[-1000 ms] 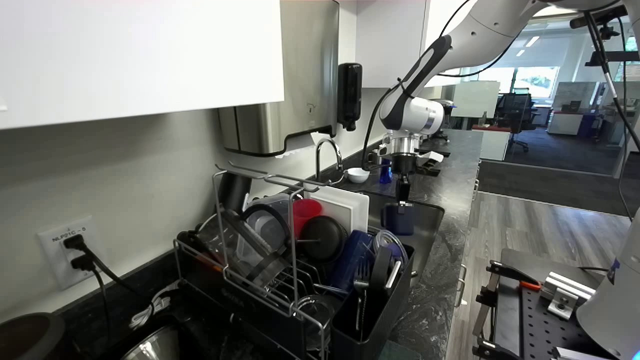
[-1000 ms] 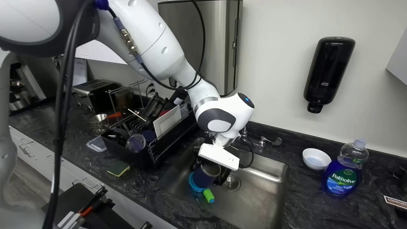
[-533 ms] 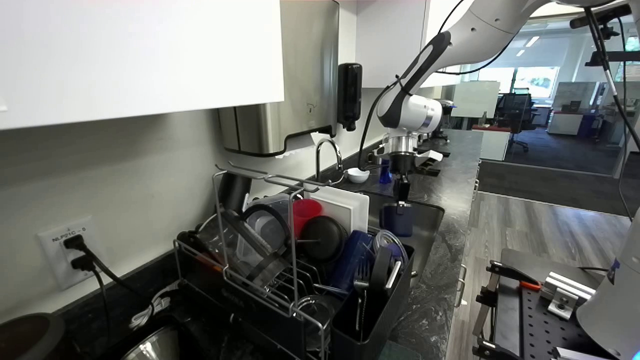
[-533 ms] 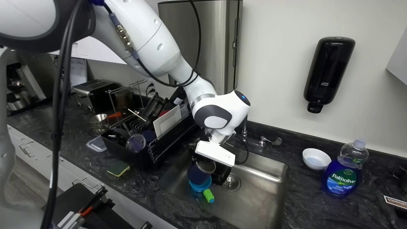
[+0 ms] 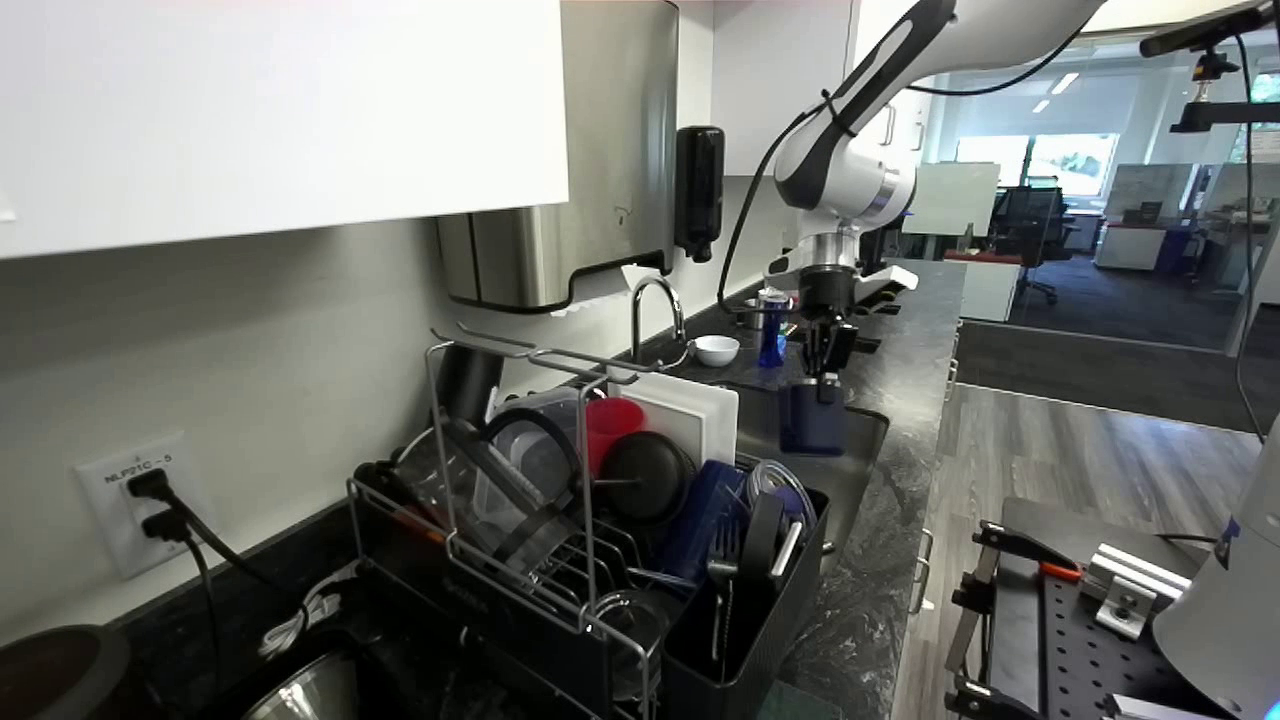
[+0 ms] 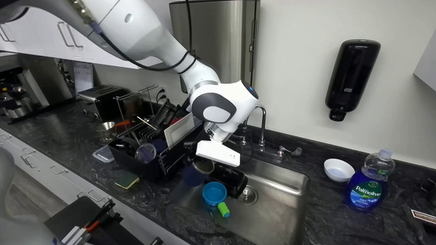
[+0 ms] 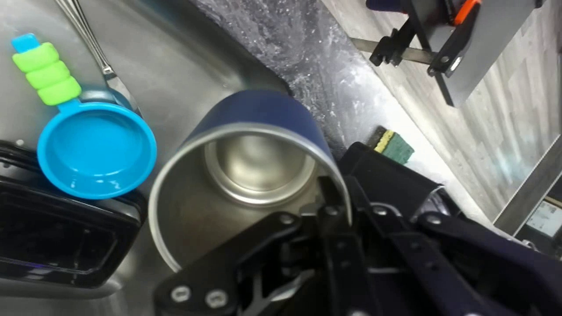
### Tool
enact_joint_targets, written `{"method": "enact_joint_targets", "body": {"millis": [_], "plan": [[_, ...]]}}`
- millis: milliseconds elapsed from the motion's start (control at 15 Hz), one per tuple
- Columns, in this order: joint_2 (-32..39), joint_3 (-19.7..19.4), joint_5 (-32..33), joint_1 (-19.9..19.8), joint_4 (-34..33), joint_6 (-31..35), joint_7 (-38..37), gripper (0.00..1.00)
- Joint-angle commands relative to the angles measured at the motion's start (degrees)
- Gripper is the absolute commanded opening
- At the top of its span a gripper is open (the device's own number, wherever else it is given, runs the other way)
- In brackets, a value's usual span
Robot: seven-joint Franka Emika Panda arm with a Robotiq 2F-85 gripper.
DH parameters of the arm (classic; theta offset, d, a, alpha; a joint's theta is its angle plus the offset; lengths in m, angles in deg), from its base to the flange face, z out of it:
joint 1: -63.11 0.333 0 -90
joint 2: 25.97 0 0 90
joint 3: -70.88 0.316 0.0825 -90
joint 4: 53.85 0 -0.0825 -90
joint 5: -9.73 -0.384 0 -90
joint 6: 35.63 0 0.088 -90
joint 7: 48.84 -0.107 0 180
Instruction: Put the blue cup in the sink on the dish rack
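The blue cup (image 5: 812, 422) is a dark blue tumbler with a steel inside. My gripper (image 5: 824, 384) is shut on its rim, one finger inside and one outside, as the wrist view shows at the jaws (image 7: 343, 193). The cup (image 7: 263, 103) is upright or slightly tilted and held in the air over the end of the sink (image 6: 272, 207) beside the rack. It also shows in an exterior view (image 6: 194, 175), partly behind the white wrist housing. The black dish rack (image 6: 185, 153) stands next to the sink, filled with dishes and a white plate (image 6: 178, 129).
In the sink lie a turquoise cup with green handle (image 6: 214, 194), a black container (image 6: 231, 180) and cutlery (image 7: 94, 44). A faucet (image 6: 262, 126) stands behind. A utensil holder (image 5: 745, 620) is on the rack's front end. A sponge (image 6: 126, 180) lies on the counter.
My gripper has lifted the blue cup higher and carried it sideways toward the rack end of the sink. The turquoise cup and black container are now uncovered.
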Motion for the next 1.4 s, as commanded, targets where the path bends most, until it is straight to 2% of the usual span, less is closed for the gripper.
{"method": "enact_joint_targets", "body": {"millis": [0, 467, 933, 1333], "plan": [[-7.07, -3.37, -2.56, 2.29, 4.97, -2.76, 5.87, 0.02], [-16.34, -7.87, -3.84, 6.70, 8.64, -10.78, 10.95, 0.02], [-20.44, -8.78, -4.49, 11.43, 10.04, -16.11, 10.38, 0.02], [-20.85, -8.09, -14.10, 14.65, 11.10, -15.45, 6.08, 0.02]]}}
